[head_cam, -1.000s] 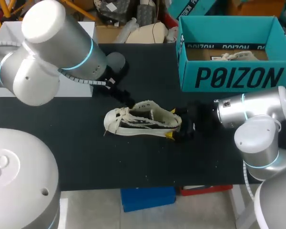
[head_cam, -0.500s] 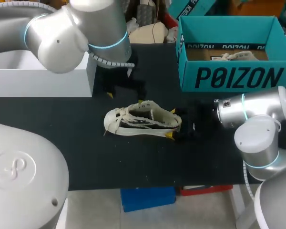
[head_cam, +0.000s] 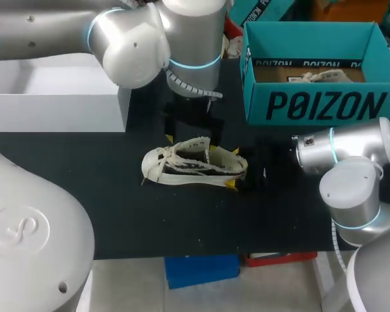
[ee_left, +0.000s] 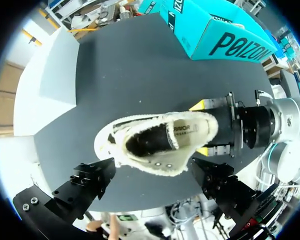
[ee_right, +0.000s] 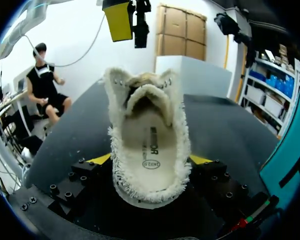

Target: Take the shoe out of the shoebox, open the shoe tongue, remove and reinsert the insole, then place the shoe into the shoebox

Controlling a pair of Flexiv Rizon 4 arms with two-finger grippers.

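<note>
The right claw [head_cam: 234, 168] gripped the heel of the shoe [head_cam: 182, 166], which lay on the desk [head_cam: 117, 214]. The left claw [head_cam: 190, 140] hung spread wide above the shoe.

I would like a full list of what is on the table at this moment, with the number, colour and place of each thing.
Table: one, black, under everything.
Shoe: one, cream, at the table's middle.
Shoebox: one, teal, open, far right of the table.
Second shoe: one, cream, inside the shoebox.
White box: one, far left of the table.
Left claw: one, open, over the shoe.
Right claw: one, shut on the shoe's heel.
</note>
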